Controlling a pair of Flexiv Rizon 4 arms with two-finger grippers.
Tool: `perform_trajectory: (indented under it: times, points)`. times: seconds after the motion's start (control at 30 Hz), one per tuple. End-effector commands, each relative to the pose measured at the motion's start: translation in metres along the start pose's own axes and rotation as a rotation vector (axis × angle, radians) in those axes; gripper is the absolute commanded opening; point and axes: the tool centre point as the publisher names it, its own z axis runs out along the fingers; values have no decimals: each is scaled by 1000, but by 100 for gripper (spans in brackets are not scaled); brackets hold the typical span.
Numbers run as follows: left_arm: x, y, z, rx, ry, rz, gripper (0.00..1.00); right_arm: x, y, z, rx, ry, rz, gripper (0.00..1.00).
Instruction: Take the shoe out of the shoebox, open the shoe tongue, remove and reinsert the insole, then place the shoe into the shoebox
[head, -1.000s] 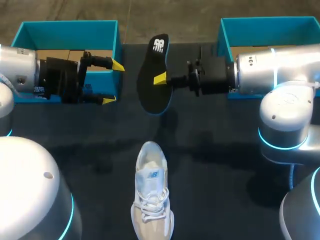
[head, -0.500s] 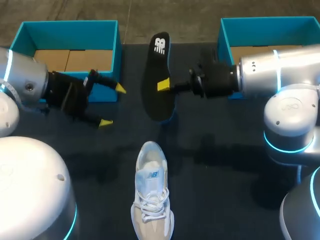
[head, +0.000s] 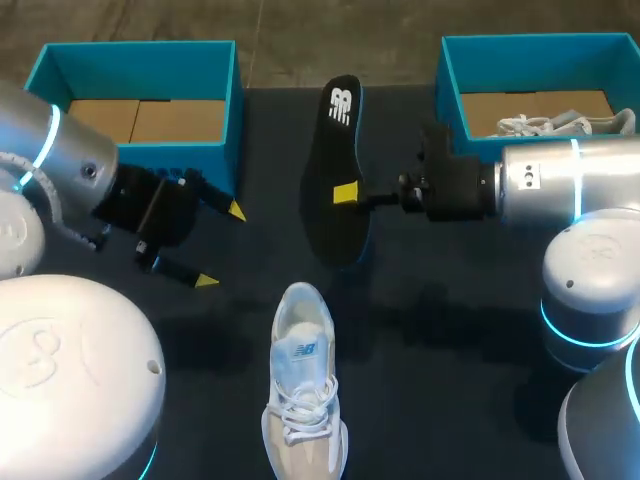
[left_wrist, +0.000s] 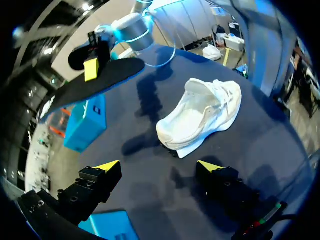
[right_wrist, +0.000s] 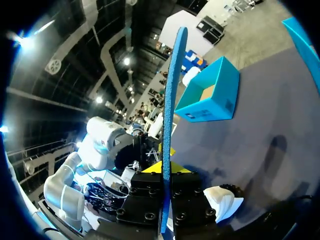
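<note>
A white sneaker (head: 303, 400) (left_wrist: 202, 117) lies on the dark table at the front middle, toe pointing towards the front. Its black insole (head: 337, 180) (left_wrist: 95, 80) hangs in the air above the table's far middle, with my right gripper (head: 347, 193) (right_wrist: 164, 167) shut on its edge. In the right wrist view the insole (right_wrist: 172, 100) stands edge-on between the fingers. My left gripper (head: 220, 245) (left_wrist: 159, 166) is open and holds nothing, just in front of the left box, with the sneaker ahead of its fingers.
A teal shoebox (head: 135, 65) (right_wrist: 210, 97) with a cardboard floor stands at the far left. A second teal box (head: 540, 50) at the far right holds another white shoe (head: 555, 123). My arms' round bases fill the front corners.
My left gripper has swung away from the left box, down and towards the table's front, still open. My right gripper has carried the insole a little to the right and nearer.
</note>
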Motion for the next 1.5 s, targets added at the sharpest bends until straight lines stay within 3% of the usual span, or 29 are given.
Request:
perform_trajectory:
  times: [0.03, 0.17, 0.43, 0.53, 0.57, 1.17, 1.5]
  points:
    - [-10, -2, 1, -52, 143, -31, 100, 1, 0, 2, -1, -5, 1, 0]
    - [-10, -2, 1, -52, 143, -31, 100, 0, -9, 11, -20, 41, -122, 0]
    - [18, 10, 14, -79, 218, -303, 100, -17, -23, 31, -57, 98, -190, 0]
    - [24, 9, 16, -135, 212, -329, 100, -19, -27, 36, -54, 102, -207, 0]
    - [27, 10, 18, -218, 201, -322, 100, -20, -28, 37, -53, 104, -208, 0]
    - [27, 10, 18, -218, 201, -322, 100, -22, -33, 42, -32, 74, -234, 0]
    - [60, 21, 38, -227, 298, -325, 100, -44, -54, 56, -43, 105, -352, 0]
